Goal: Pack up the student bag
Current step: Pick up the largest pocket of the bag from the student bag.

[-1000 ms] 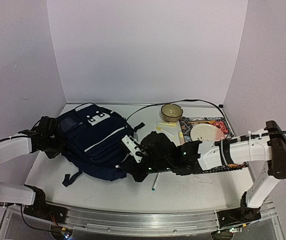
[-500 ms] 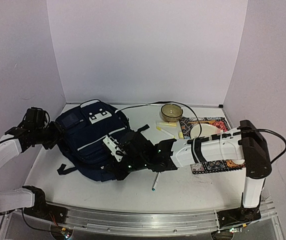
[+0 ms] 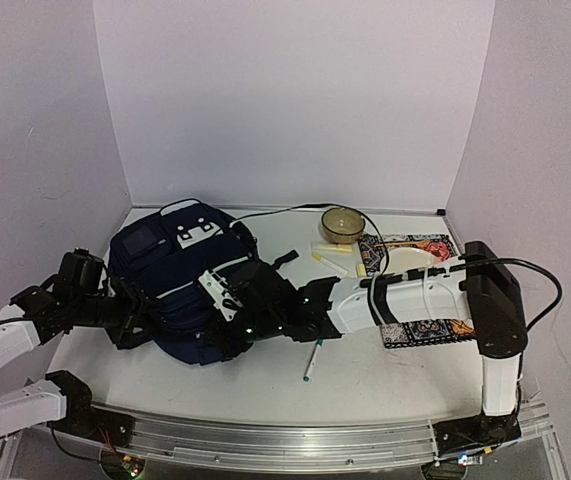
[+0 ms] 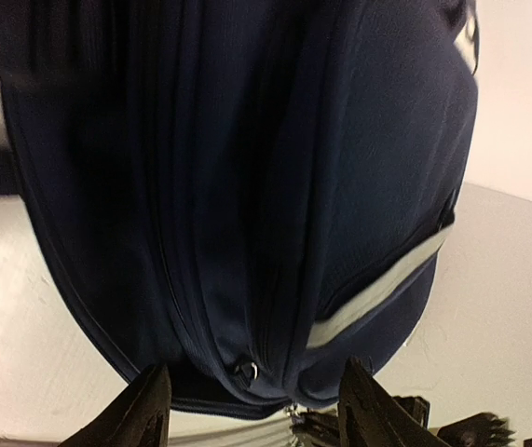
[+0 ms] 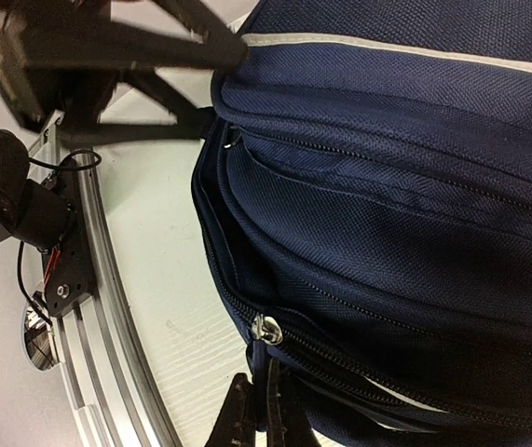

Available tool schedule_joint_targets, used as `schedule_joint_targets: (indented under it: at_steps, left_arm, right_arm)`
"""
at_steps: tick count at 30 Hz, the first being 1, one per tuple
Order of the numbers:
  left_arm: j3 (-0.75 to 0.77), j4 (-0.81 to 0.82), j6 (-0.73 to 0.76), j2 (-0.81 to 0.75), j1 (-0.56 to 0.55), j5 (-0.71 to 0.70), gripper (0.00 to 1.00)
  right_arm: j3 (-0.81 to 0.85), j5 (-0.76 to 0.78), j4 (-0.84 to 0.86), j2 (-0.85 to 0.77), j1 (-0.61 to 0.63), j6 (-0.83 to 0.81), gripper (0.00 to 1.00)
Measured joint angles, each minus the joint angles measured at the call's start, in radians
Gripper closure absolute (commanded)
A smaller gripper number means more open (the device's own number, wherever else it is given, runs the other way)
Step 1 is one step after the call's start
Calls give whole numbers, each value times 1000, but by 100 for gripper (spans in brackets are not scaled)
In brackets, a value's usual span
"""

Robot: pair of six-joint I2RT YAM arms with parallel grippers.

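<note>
Navy fabric across the left half of the white table [image 3: 395, 380]: student bag [image 3: 165, 265], flat on its back, light patch with buckles toward the rear wall, pale stripes slanting over the front panel.

At far left, left gripper [image 3: 137, 318], low at the bag's near-left side, fingers [image 4: 149, 410] spread wide, clamped on nothing. From the left wrist view, bag's rounded end filling the space ahead of both tips, with a small zipper pull [image 4: 244, 371] roughly centred between them, untouched.

Just right of that, at the bag's near edge, right gripper [image 3: 227, 338], stretched all the way over from the right base, wrist above the bag's right flank. Fingers [image 5: 247, 410] pressed together, tips just beneath a metal zipper slider [image 5: 266, 328] on the lower seam; grip on any tab impossible to tell.

Further right on bare tabletop, a pen [image 3: 311, 362] with a teal end, apart from the bag, beneath the right forearm. Behind it, yellow sticks [image 3: 337, 258] near a brownish bowl [image 3: 343, 224]. At right, patterned mat [image 3: 420, 334] with a pale plate [image 3: 405, 262] on it, both partly hidden by the white arm.
</note>
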Motion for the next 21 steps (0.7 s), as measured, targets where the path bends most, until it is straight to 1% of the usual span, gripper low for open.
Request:
schedule_joint_targets:
  at_steps: [9,15,18,21]
  left_arm:
    - [-65,85,-159,19,-160,-21,38]
    - [-63,133,-240,72,-304,-103,40]
    - [-42,101,-250,72,-352,-131,40]
    - [0,48,-254,72,-366,-156,40]
  right_arm:
    - [9,-4,-46,0,0,15,100]
    - [20,0,-78,0,-1,17,100]
    - [32,1,-82,0,0,17,100]
    - [39,3,-83,0,0,16,100]
